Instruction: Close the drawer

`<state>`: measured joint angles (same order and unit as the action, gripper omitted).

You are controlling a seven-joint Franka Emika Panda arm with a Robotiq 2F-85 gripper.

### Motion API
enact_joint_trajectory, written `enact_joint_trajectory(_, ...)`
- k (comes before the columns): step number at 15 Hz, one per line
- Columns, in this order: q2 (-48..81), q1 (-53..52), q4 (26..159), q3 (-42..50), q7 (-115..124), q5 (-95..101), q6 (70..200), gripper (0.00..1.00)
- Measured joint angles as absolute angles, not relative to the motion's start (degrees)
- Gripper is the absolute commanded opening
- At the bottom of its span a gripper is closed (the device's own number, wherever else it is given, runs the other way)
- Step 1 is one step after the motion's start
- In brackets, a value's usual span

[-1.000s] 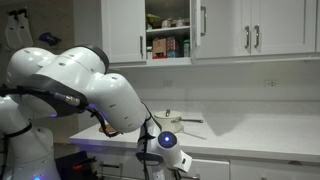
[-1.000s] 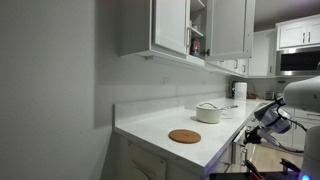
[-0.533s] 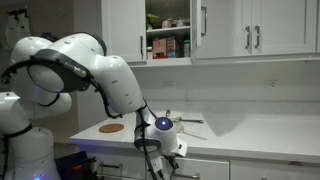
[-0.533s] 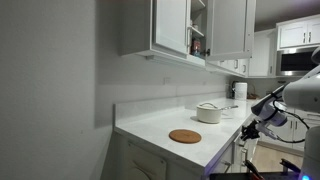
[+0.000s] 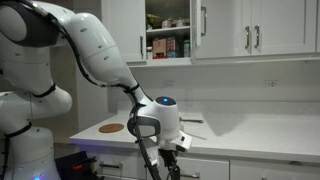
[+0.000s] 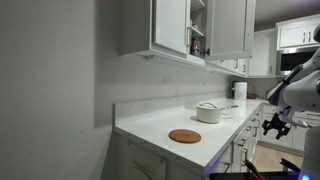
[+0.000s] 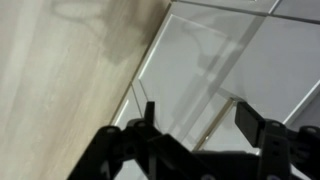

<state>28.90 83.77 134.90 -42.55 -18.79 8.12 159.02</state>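
Now the gripper (image 7: 197, 115) hangs low below the counter (image 5: 250, 135) edge, jaws spread wide and empty; the drawer (image 7: 230, 70) shows its white front just beyond them.

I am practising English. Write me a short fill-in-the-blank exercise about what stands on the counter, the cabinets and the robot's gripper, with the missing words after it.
1. The wooden board on the countertop has a ____ shape.
2. The lidded pot behind it is ____ in colour.
3. The upper cabinet with things on its shelves stands ____.
4. In the wrist view, the gripper holds ____ between its fingers.

Missing words: round; white; open; nothing.
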Motion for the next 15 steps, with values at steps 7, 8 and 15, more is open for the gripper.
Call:
enact_joint_trajectory(7,12.3,78.77,135.22,-29.24,-32.67,-2.62,144.04,1.0)
enact_joint_trajectory(8,10.95,75.69,135.23,-25.44,-33.44,-2.54,142.18,1.0)
enact_joint_trajectory(15,8.69,51.71,134.81,-5.06,-31.06,-0.3,136.84,1.0)
